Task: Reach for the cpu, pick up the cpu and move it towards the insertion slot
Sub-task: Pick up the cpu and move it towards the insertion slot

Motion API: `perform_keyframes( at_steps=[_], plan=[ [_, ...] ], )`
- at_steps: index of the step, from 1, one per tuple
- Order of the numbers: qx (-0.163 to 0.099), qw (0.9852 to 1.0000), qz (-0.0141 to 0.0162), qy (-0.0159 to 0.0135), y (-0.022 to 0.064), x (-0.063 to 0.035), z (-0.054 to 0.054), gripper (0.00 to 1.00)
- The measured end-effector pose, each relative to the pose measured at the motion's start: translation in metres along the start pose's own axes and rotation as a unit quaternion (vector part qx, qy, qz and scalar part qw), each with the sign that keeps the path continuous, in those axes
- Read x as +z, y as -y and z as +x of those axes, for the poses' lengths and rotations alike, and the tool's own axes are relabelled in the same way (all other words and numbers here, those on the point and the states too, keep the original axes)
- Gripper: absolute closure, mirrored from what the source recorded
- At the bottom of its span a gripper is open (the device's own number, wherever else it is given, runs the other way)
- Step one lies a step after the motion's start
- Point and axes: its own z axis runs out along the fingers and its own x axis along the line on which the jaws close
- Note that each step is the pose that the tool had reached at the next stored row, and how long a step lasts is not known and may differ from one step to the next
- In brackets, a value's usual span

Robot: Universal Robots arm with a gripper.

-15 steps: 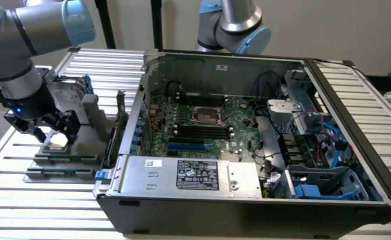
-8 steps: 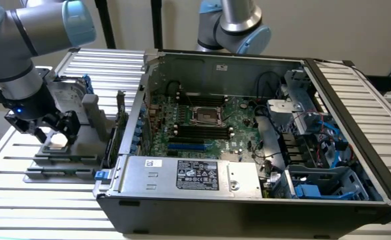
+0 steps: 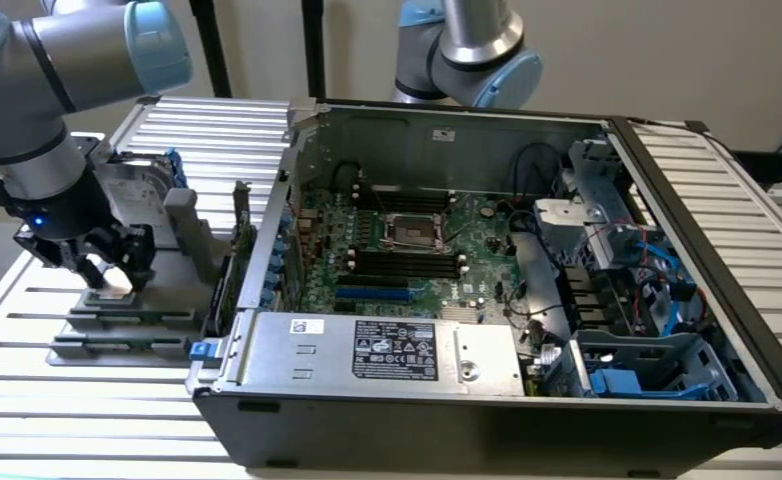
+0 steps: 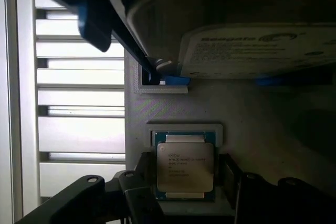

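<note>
Parked low over a grey fixture (image 3: 124,322) with the gripper (image 3: 115,280), near the slatted table's (image 3: 44,400) edge on the exterior view's left, just beside the computer case (image 3: 498,430) lying on its side.

Straddling the cpu (image 4: 185,165) with the fingers (image 4: 139,190) spread apart, one dark finger just beside each of two opposite chip edges. Not clamped: a thin dark gap visible along at least one side. Cannot tell whether grazing the other edge.

Flat in a shallow pale-rimmed pocket (image 4: 184,128) of that fixture, silvery lid up with small printed text, green board edge peeking out around the lid.

Further along the same fixture, standing on edge: a Seagate hard drive (image 4: 257,51) with a white label, gripped by blue clips (image 4: 176,81).

Inside the case, well apart from the gripper: the insertion slot (image 3: 411,230), a square socket with a shiny metal frame and dark centre, near the middle of the green motherboard (image 3: 478,260), set between rows of long black memory slots (image 3: 405,265).

Along the case's near edge, a silver power supply (image 3: 378,350) with a black-and-white label. Toward the case's edge on the exterior view's right, drive bays threaded with blue cables (image 3: 645,260).

Beyond the case's far edge, part of a second robot arm (image 3: 471,50), grey metal with pale blue caps.
</note>
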Motion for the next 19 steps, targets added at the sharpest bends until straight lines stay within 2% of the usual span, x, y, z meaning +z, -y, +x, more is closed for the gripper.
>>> perform_keyframes(
  at_steps=[1, 5, 8, 9, 19],
  plan=[
    [0.0, 1.0, 0.0, 0.0, 0.0, 0.0, 0.0, 0.4],
    [0.0, 1.0, 0.0, 0.0, 0.0, 0.0, 0.0, 0.4],
    [0.0, 1.0, 0.0, -0.0001, 0.0, -0.0001, 0.0, 0.42],
    [0.0, 1.0, 0.0, -0.0001, 0.0, -0.0001, 0.0, 0.45],
    [0.0, 1.0, 0.0, 0.0, -0.0001, -0.0021, 0.0, 0.45]
  ],
)
